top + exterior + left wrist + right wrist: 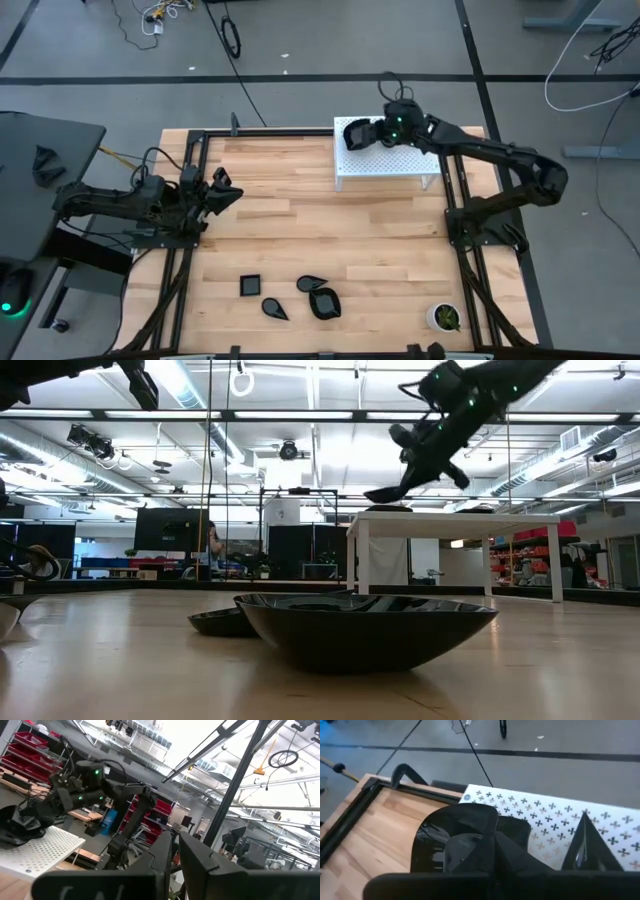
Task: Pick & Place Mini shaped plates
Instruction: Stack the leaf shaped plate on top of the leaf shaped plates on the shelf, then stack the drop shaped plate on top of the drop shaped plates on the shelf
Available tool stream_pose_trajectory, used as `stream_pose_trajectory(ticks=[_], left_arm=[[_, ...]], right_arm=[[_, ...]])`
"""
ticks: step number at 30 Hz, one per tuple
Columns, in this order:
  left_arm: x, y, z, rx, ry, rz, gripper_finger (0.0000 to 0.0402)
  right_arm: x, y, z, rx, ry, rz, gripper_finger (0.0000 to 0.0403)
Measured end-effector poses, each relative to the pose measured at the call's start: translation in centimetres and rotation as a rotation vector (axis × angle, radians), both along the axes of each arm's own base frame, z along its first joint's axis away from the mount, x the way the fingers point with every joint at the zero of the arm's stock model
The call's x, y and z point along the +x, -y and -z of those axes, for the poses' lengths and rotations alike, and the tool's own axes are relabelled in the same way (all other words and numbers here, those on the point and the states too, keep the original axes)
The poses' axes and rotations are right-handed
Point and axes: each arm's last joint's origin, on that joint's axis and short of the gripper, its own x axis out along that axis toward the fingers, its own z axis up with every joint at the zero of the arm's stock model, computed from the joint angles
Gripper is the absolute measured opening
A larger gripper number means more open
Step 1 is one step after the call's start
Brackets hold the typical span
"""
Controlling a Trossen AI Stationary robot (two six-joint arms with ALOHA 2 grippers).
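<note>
On the butcher-block table, pale wood laid in long strips, four glossy black plates sit near the front edge: a square one, two teardrops, and a rounded, deeper one touching nothing but close beside the second teardrop. From table height the rounded plate shows a smooth shallow curve, with another plate just behind it.

At the far side stands a small white stand, its top perforated with a regular pattern of tiny cross-shaped holes. Over its left end the right gripper is clamped shut on a black plate; the wrist view shows that plate as a shiny curved dish pinched at its rim, tilted and hanging over the stand's edge and the wood beside it. A second dark plate seems to lie on the stand behind it.

The left gripper waits at the table's left edge, its two dark fingers nearly together and holding nothing.

One small white cup with green contents sits at the front right corner.
</note>
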Motion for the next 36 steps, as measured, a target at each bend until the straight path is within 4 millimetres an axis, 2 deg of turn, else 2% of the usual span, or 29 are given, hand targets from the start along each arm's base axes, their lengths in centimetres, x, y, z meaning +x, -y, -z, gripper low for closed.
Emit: stream_pose_trajectory(ticks=[6,12,18,23,26,29,36], left_arm=[[0.0,0.0,0.0,0.0,0.0,0.0,0.0042],[0.0,0.0,0.0,0.0,0.0,0.0,0.0042],[0.0,0.0,0.0,0.0,0.0,0.0,0.0042],[0.0,0.0,0.0,0.0,0.0,0.0,0.0042],[0.0,0.0,0.0,0.0,0.0,0.0,0.0042],[0.0,0.0,0.0,0.0,0.0,0.0,0.0042],[0.0,0.0,0.0,0.0,0.0,-0.001,0.0042]], right_arm=[[-1.0,1.0,1.9,0.031,0.054,0.013,0.001],[-1.0,1.1,2.0,0.033,0.058,0.007,0.0022],[-1.2,0.9,1.4,-0.027,0.034,-0.017,0.0083],[-1.6,-0.2,-0.6,-0.164,0.046,-0.089,0.0132],[-1.4,-1.9,-1.9,-0.236,0.067,-0.138,0.0143],[-0.8,-4.3,-2.9,-0.316,0.061,-0.221,0.0142],[2.5,-13.7,-3.3,-0.459,0.064,-0.554,0.0111]])
